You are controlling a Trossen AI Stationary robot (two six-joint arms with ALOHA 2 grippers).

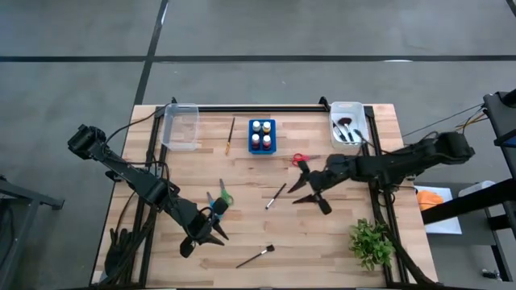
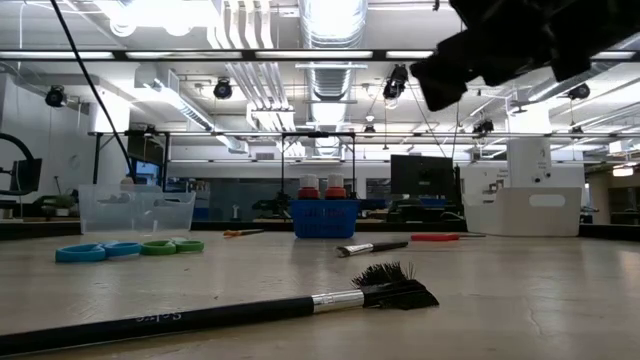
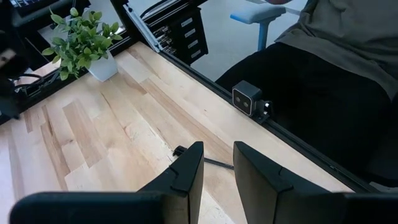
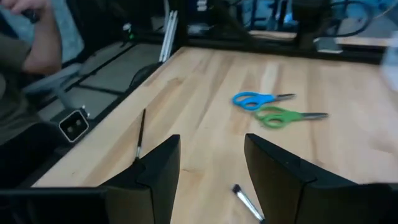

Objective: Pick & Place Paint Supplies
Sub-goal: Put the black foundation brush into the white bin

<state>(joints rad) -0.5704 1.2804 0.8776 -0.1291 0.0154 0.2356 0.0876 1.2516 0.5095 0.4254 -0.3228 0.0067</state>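
Most of the paint supplies are loose on the desk [image 1: 339,250] around the blue bottle holder [image 1: 261,136]: brush [image 1: 276,196], another brush [image 1: 255,257], blue scissors [image 1: 213,202], green scissors [image 1: 225,194], red scissors [image 1: 300,159]. Some brushes look already placed in the right bin [image 1: 347,125], left bin [image 1: 181,126] looks empty. Left claw [image 1: 206,236] and right claw [image 1: 314,194] hover part-open, holding nothing.
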